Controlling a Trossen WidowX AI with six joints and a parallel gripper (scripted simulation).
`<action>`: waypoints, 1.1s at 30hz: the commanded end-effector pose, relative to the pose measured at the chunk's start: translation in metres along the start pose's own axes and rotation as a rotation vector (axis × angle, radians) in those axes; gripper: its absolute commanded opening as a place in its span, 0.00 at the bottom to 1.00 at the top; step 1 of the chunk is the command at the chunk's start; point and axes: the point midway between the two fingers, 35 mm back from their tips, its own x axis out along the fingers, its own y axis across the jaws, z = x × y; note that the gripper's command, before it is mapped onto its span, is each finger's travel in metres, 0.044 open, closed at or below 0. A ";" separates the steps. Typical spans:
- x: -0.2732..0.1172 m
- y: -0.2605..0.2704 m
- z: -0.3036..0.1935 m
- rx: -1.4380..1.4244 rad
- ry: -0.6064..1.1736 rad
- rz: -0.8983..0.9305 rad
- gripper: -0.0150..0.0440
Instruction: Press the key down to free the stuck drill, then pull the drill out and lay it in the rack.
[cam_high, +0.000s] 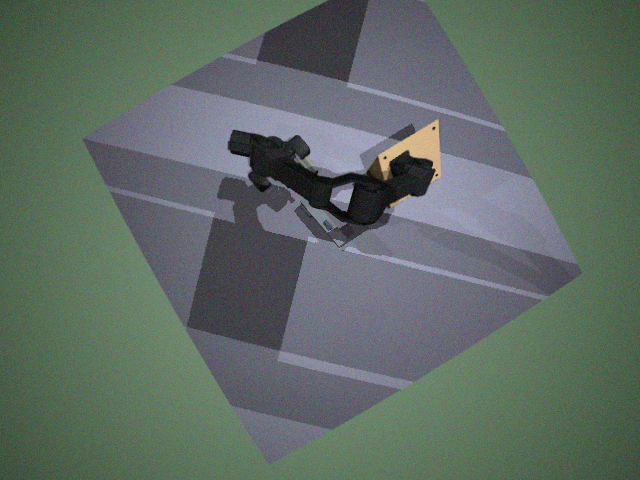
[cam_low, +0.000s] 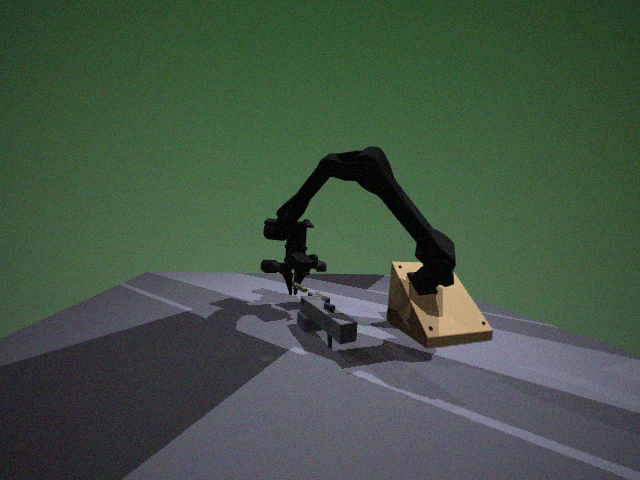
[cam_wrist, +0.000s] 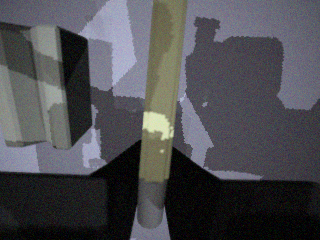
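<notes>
The drill (cam_low: 299, 286) (cam_wrist: 166, 65) is a yellowish rod with a grey rounded end. My gripper (cam_low: 293, 292) (cam_wrist: 152, 146) points down and is shut on the drill near that grey end; the rod's other end runs out of the top of the wrist view. A pale grooved block (cam_wrist: 52, 95), apparently the rack, stands left of the drill, apart from it. A grey beam (cam_low: 345, 331) (cam_high: 313, 212) stands beside the gripper on supports and carries a small dark blue piece (cam_low: 329, 307) (cam_high: 327, 224), apparently the key. Whether the key is down cannot be told.
The arm stands on a tan wedge-shaped base (cam_high: 421, 144) (cam_low: 460, 315), to the right in the top and exterior views. The arm hides part of the grey beam from above. Dark shadows and light stripes cross the table (cam_high: 336, 310) (cam_low: 310, 423).
</notes>
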 end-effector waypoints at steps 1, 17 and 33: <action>-0.003 -0.001 0.000 -0.006 0.004 0.001 0.25; -0.011 0.000 0.000 -0.006 0.004 0.001 0.25; -0.016 0.000 0.000 -0.006 0.005 0.001 0.25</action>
